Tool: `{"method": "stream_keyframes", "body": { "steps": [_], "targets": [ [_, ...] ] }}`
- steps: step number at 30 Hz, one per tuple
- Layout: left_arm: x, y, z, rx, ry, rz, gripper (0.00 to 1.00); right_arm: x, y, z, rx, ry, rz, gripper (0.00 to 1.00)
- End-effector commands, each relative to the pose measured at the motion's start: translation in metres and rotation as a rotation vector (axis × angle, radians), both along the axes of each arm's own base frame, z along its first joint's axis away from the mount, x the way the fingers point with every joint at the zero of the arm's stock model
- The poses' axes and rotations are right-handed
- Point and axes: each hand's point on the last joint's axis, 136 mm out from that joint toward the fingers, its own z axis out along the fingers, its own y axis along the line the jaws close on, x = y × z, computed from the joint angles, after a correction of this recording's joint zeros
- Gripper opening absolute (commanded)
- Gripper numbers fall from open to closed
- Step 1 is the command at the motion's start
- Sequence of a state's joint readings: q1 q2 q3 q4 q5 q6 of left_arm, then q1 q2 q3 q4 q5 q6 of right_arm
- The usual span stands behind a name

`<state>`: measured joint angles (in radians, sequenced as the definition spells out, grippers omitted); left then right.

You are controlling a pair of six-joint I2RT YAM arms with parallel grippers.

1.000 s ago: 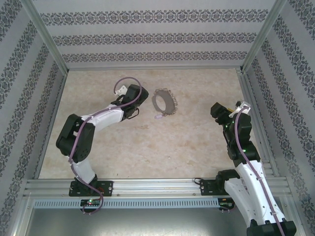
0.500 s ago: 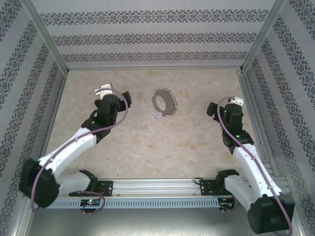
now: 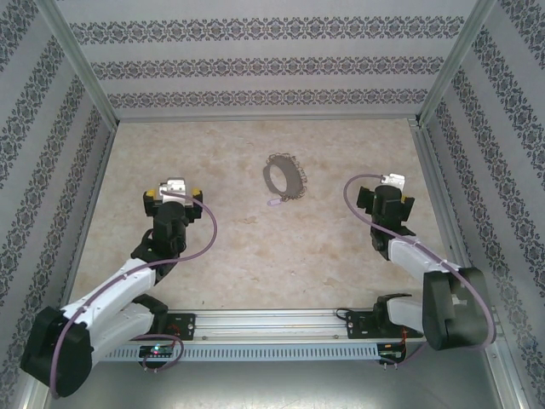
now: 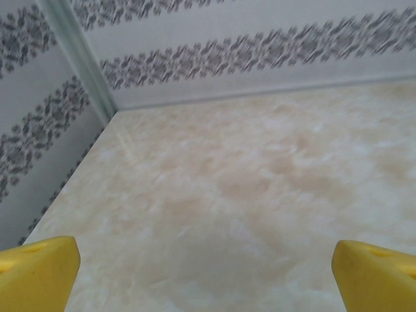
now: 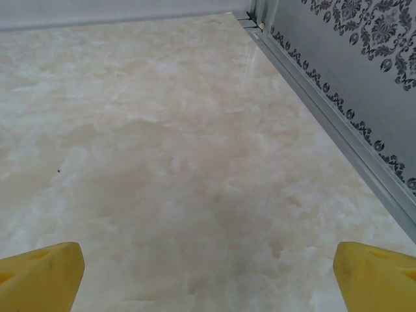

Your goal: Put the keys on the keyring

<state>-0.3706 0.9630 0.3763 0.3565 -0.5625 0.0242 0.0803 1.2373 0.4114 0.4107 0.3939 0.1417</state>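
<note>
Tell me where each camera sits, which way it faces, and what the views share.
Top external: above and behind the arm bases, looking down on the table; both arms show, the keyring mid-table.
Left wrist: on the left gripper, low, facing the far-left corner; its yellow fingertips at the bottom corners.
Right wrist: on the right gripper, low, facing the right wall; yellow fingertips likewise.
Shared: both wrist views show marbled table and patterned wall beyond open fingertips.

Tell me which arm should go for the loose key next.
Left, marginally. Both hands, left hand and right hand, are open, empty and about equally far from the keyring. The key lies at the ring's near-left edge, on the left arm's side.
</note>
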Motion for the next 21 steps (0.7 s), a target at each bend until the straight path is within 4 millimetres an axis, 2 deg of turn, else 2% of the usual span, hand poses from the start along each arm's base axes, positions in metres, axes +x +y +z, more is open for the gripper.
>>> {"method": "stream_keyframes", "body": {
  "steps": [1, 8, 10, 13, 15, 18, 21],
  "targets": [
    [0.013, 0.016, 0.007, 0.002, -0.117, 0.036, 1.00, 0.012, -0.004, 0.019, -0.051, -0.128, 0.010, 0.98],
    [0.043, 0.029, -0.048, -0.028, -0.016, -0.002, 1.00, 0.031, 0.023, 0.019, -0.021, -0.211, 0.164, 0.98],
    [0.046, 0.030, -0.060, -0.043, -0.024, -0.006, 1.00, 0.027, 0.029, 0.000, -0.025, -0.198, 0.204, 0.98],
    [0.057, 0.024, -0.070, -0.042, -0.002, -0.038, 1.00, 0.034, 0.042, -0.005, -0.029, -0.204, 0.281, 0.98],
    [0.062, 0.028, -0.075, -0.084, 0.045, -0.047, 1.00, 0.036, 0.047, -0.007, -0.015, -0.175, 0.322, 0.98],
    [0.070, 0.027, -0.083, -0.121, 0.092, -0.081, 1.00, 0.047, 0.039, -0.006, 0.042, -0.161, 0.303, 0.98],
    [0.078, 0.031, -0.090, -0.194, 0.141, -0.118, 1.00, 0.047, 0.037, -0.007, 0.059, -0.158, 0.310, 0.98]
  ]
}}
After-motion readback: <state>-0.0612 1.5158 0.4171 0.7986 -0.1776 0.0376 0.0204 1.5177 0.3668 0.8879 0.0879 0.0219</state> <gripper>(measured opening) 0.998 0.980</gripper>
